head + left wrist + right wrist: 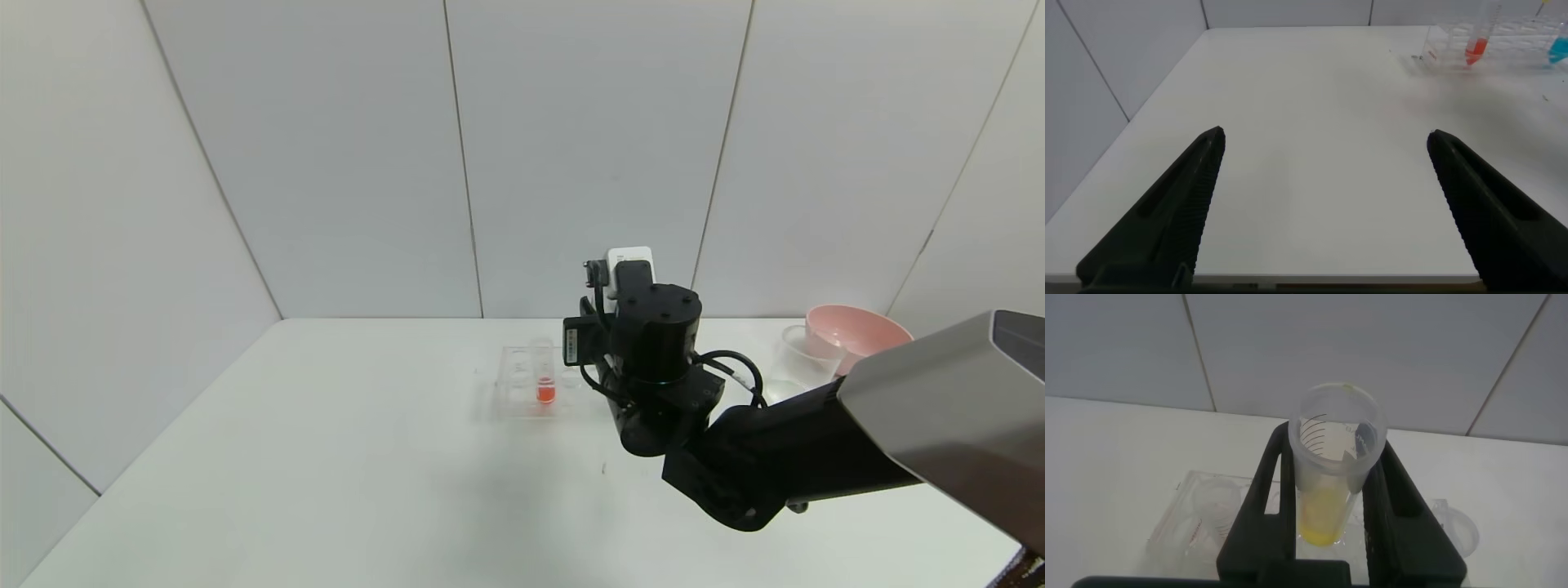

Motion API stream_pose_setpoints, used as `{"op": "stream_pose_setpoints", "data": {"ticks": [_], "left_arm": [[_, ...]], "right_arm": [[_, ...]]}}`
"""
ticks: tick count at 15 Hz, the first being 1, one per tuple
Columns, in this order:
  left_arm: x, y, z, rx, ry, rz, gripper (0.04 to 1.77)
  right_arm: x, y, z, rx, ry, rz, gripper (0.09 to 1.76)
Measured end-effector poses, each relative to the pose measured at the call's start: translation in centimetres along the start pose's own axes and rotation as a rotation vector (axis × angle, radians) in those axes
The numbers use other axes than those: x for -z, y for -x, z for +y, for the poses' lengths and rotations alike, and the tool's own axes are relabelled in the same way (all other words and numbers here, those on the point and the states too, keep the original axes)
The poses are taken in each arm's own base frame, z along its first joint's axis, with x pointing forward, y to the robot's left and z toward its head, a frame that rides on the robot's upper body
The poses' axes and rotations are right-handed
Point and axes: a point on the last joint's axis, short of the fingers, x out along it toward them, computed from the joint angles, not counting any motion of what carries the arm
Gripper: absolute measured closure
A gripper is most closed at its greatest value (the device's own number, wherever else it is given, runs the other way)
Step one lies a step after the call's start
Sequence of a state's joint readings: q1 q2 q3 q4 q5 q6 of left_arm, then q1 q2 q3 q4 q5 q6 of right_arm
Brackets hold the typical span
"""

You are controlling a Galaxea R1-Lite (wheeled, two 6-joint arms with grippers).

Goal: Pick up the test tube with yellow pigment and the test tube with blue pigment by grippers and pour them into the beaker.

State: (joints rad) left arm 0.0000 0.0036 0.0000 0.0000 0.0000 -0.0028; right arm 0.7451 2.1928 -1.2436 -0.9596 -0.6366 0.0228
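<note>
The left gripper (1323, 204) hangs idle with fingers spread wide above the table's (326, 457) near left. The right gripper (1327, 498) clamps the yellow tube (1331, 474) upright over the rack (522, 384), probably so nothing spills before the beaker (796, 359) at far right. It is clear, with a little yellow liquid at its bottom.

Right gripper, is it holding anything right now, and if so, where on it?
The right gripper is shut on the test tube with yellow pigment, its fingers clamping the tube's sides just above the yellow liquid. The left gripper is open and empty.
</note>
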Motion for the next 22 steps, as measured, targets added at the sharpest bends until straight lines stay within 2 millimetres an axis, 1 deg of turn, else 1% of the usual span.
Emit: {"op": "stream_pose_setpoints", "data": {"ticks": [3, 5, 9, 11, 12, 14, 16, 19, 21, 22], "left_arm": [[0.0, 0.0, 0.0, 0.0, 0.0, 0.0, 0.05], [0.0, 0.0, 0.0, 0.0, 0.0, 0.0, 0.05], [0.0, 0.0, 0.0, 0.0, 0.0, 0.0, 0.05], [0.0, 0.0, 0.0, 0.001, 0.0, 0.0, 0.05], [0.0, 0.0, 0.0, 0.001, 0.0, 0.0, 0.05], [0.0, 0.0, 0.0, 0.0, 0.0, 0.0, 0.05], [0.0, 0.0, 0.0, 0.0, 0.0, 0.0, 0.05], [0.0, 0.0, 0.0, 0.0, 0.0, 0.0, 0.05], [0.0, 0.0, 0.0, 0.0, 0.0, 0.0, 0.05], [0.0, 0.0, 0.0, 0.0, 0.0, 0.0, 0.05]], "right_arm": [[-0.1, 1.1, -0.7, -0.089, 0.05, 0.027, 1.32], [-0.3, 2.6, -1.9, -0.182, 0.093, 0.059, 1.32], [-1.7, 5.8, -6.3, -0.342, 0.149, 0.129, 1.32], [-2.7, 7.5, -9.3, -0.481, 0.151, 0.186, 1.32], [-3.2, 8.1, -11.2, -0.531, 0.143, 0.214, 1.32], [-4.4, 9.0, -15.4, -0.597, 0.137, 0.251, 1.32], [-5.4, 9.7, -19.5, -0.648, 0.146, 0.247, 1.32], [-6.4, 10.5, -25.5, -0.664, 0.183, 0.234, 1.32], [-7.2, 10.3, -28.8, -0.628, 0.221, 0.229, 1.32], [-7.6, 9.9, -30.4, -0.602, 0.241, 0.227, 1.32]]}}
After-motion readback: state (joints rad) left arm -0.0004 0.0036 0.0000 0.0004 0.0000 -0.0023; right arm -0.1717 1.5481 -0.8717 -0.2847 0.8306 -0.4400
